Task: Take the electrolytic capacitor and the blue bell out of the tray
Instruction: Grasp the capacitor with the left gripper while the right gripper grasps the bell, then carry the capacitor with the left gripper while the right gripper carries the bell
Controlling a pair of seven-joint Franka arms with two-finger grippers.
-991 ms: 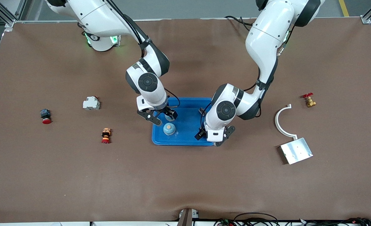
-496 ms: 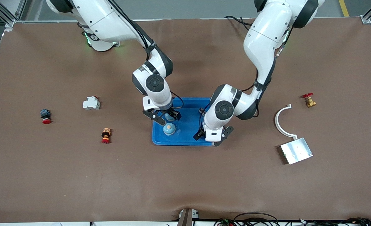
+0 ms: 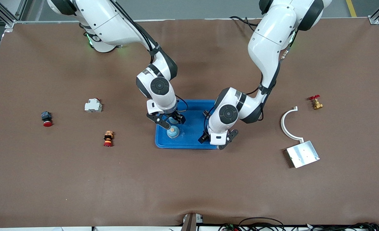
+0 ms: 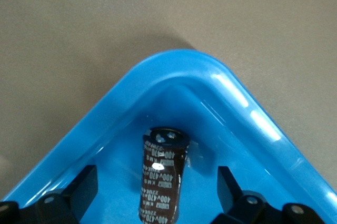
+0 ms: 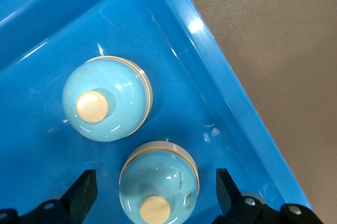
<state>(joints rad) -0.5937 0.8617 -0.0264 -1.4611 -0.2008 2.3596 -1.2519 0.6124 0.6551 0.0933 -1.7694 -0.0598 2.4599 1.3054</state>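
A blue tray [image 3: 189, 146] sits mid-table. The dark brown capacitor [image 4: 162, 179] with white print lies in a corner of the tray [image 4: 210, 71]. My left gripper [image 4: 156, 192] is open around it, with a gap on each side. In the front view the left gripper [image 3: 218, 140] hides the capacitor. Two light-blue bells stand in the tray [image 5: 221, 66]. My right gripper [image 5: 156, 192] is open around one bell [image 5: 158, 187], its fingers clear of it. The other bell [image 5: 107, 99] stands beside it, and it also shows below the right gripper [image 3: 170, 120] as a bell [image 3: 173, 131] in the front view.
Toward the right arm's end lie a white breaker [image 3: 93, 105], a black-and-red button [image 3: 46, 118] and an orange-and-red button [image 3: 107, 138]. Toward the left arm's end lie a white curved piece [image 3: 287, 125], a metal plate [image 3: 303, 154] and a red-handled brass valve [image 3: 315, 102].
The right hand has shifted a little toward the tray's middle, over the bells. The left hand has edged slightly toward the right arm's end. Both grippers stay open.
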